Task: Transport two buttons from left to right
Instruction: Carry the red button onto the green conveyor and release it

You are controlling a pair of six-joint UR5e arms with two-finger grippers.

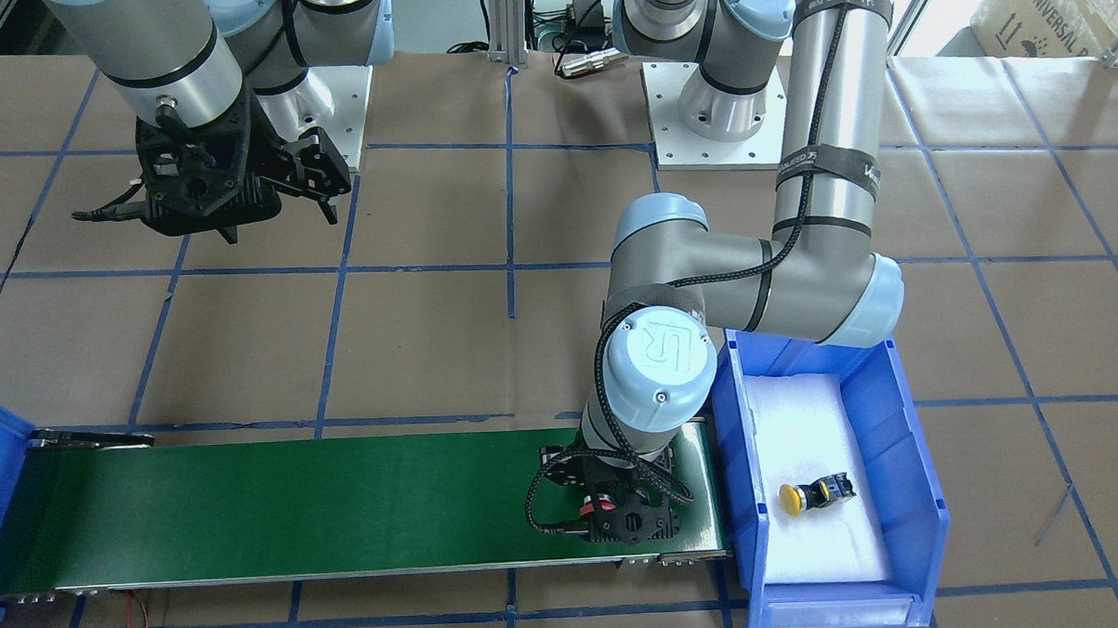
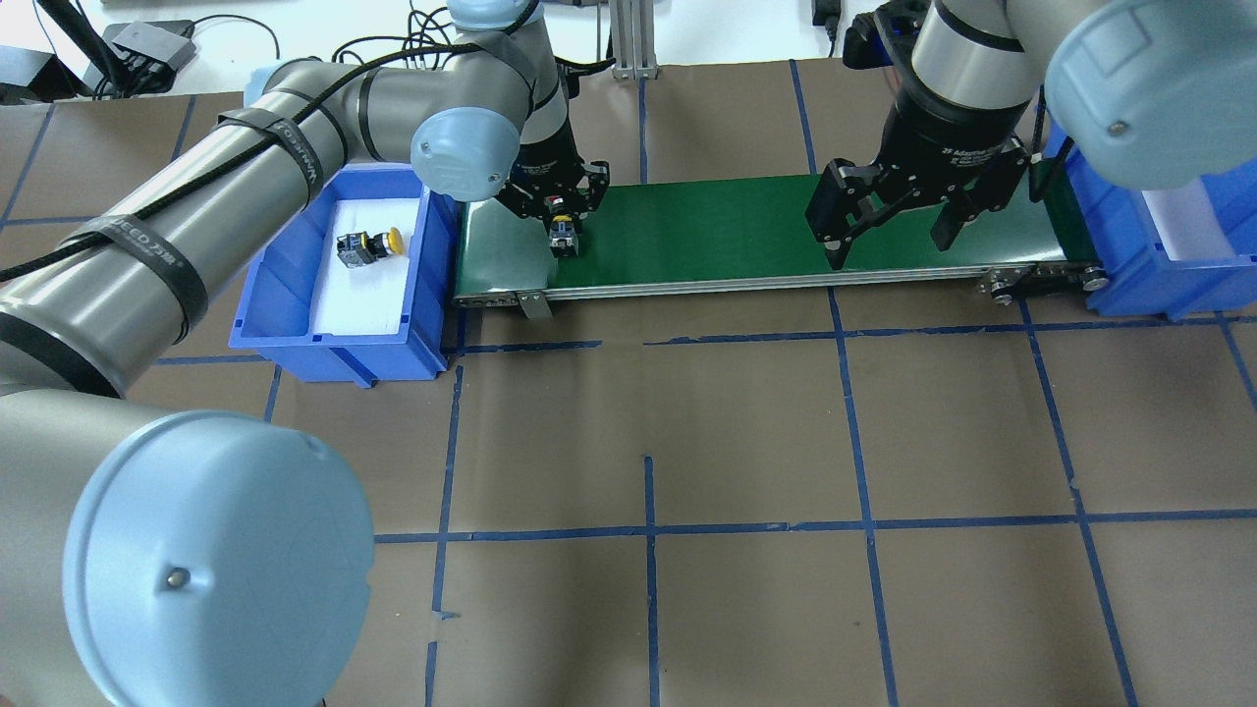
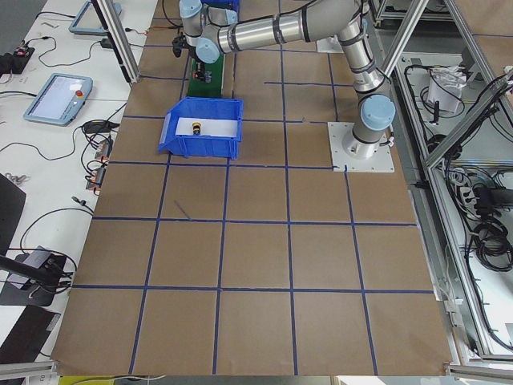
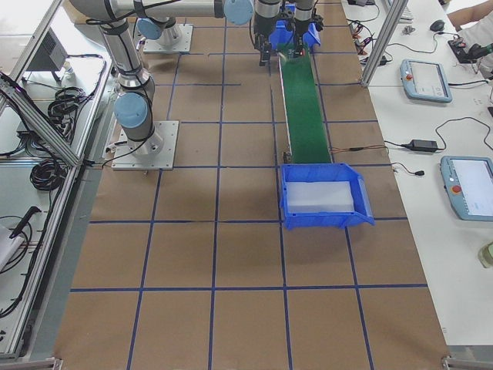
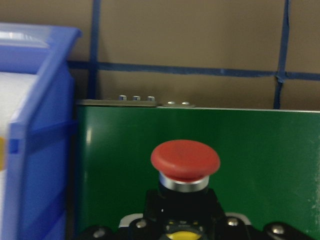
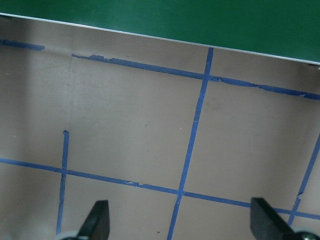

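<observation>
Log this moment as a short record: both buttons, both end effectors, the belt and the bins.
red button: held by the left end effector over the left end of the belt
yellow button: on its side in the left bin
left end effector: shut on the red button
right end effector: open, empty, raised
right bin: white pad, no button visible

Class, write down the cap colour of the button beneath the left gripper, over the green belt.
Red. The button shows its cap best in the left wrist-mounted view.

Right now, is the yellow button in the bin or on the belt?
In the blue bin: the yellow button lies on its side on its white padding.
</observation>
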